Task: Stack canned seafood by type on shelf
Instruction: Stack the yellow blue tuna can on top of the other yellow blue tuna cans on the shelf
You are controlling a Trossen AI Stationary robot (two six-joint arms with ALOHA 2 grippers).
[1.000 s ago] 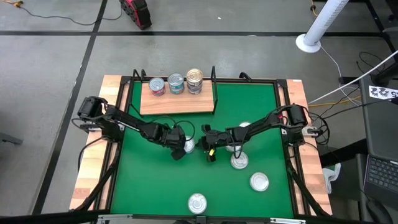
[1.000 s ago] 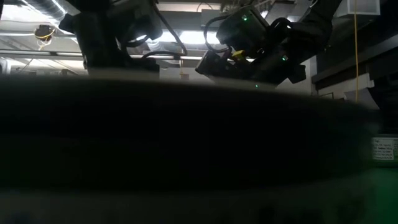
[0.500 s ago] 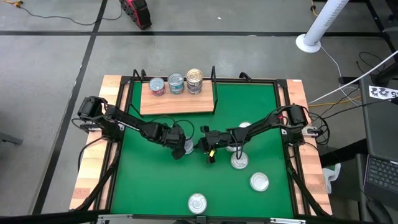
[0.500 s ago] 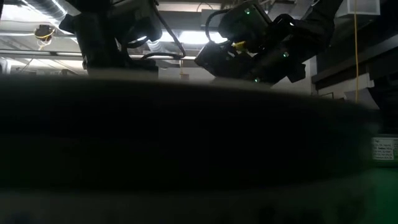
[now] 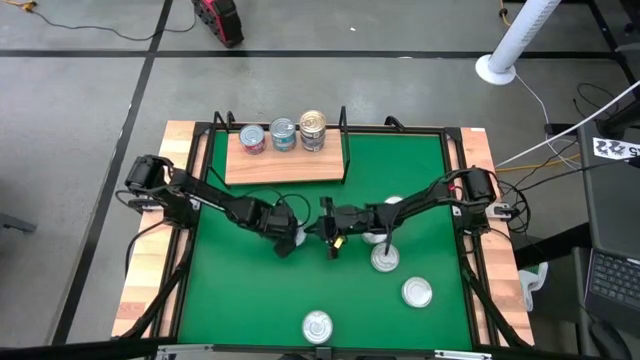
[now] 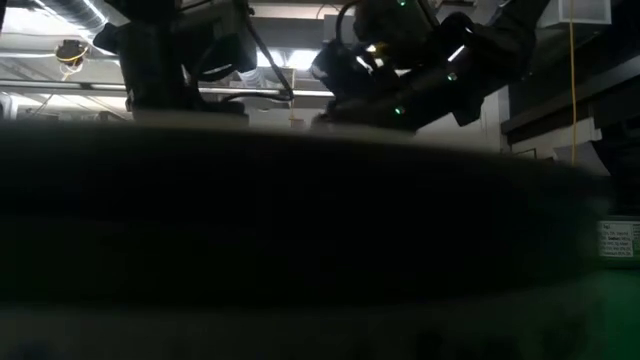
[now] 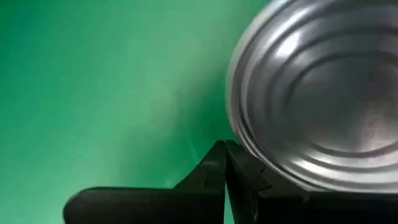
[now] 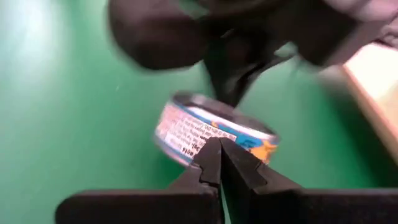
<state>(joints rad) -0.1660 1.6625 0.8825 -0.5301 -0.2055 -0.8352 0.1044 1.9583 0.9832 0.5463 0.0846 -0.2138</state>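
Since the earlier frame the right claw (image 5: 324, 226) is seen shifted a little leftward over the green mat (image 5: 250, 300), closer to the blue-labelled tin (image 8: 211, 134) lying beside the left claw (image 5: 291, 240). Both claws are pressed together and nothing is held in either, the two meeting around that tin near the middle of the desk. Three tins (image 5: 283, 134) are set in a row on the shelf (image 5: 285, 165), while further tins (image 5: 417, 292) are left loose on the mat.

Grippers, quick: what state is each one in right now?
Left gripper: closed, holding nothing, beside a tin on the green mat.
Right gripper: closed, holding nothing, pointed at a blue-labelled tin.
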